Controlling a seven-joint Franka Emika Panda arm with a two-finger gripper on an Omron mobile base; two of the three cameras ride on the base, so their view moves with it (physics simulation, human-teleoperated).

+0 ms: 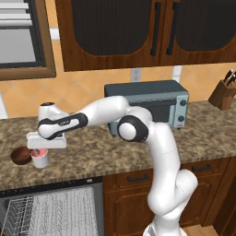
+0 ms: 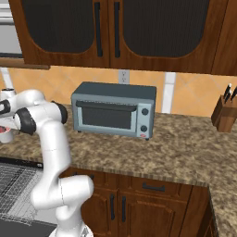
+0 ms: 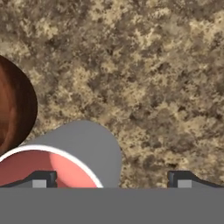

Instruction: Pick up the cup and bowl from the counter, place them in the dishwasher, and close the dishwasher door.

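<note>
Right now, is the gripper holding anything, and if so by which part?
Nothing is held. The gripper hangs over the cup with its jaws open, one tip above the cup's mouth and the other over bare counter.

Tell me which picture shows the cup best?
The hand view: the cup is close up there, with its white rim, pink-red inside and grey-looking side, right beside the brown bowl. The left base view shows it small, standing on the counter under the open gripper. The right base view catches just a sliver at its left edge.
</note>
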